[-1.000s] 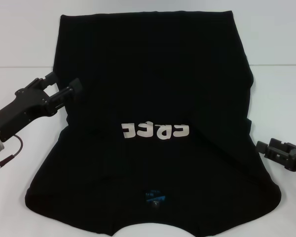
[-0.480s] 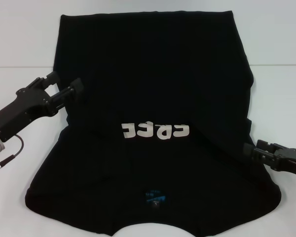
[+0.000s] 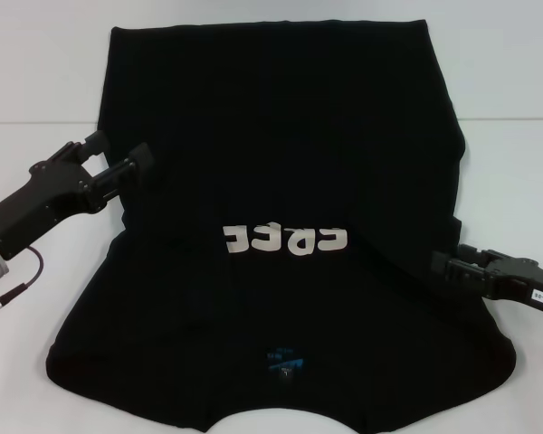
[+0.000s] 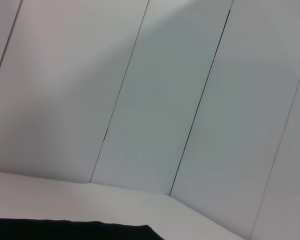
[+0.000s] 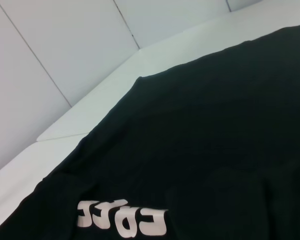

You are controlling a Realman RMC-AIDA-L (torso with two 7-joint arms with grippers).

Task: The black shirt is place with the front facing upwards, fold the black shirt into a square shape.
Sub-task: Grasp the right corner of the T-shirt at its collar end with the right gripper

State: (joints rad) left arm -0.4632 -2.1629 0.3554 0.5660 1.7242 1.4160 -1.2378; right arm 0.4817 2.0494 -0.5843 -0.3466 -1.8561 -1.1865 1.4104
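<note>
at left of the frame, the left end effector [image 3: 119,155] hovers, fingers apart, beside the soft black shirt [image 3: 281,163]; right end effector [image 3: 445,262] at lower right, finger state unclear.

A white table [image 3: 36,90] meets a pale panelled wall [image 4: 155,95] with thin dark seams.

Surface: white table [image 3: 36,81], smooth and matte, spanning the head view from edge to edge.
Seam: faint horizontal line [image 3: 511,118] across the tabletop on both sides.
Wall: pale grey-white panels [image 4: 155,100] behind the table, split by thin dark vertical joints.
Corner: table edge meeting the wall panels [image 5: 65,65] in the right wrist view.
Light: soft, even, with gentle shading on the panels.
</note>
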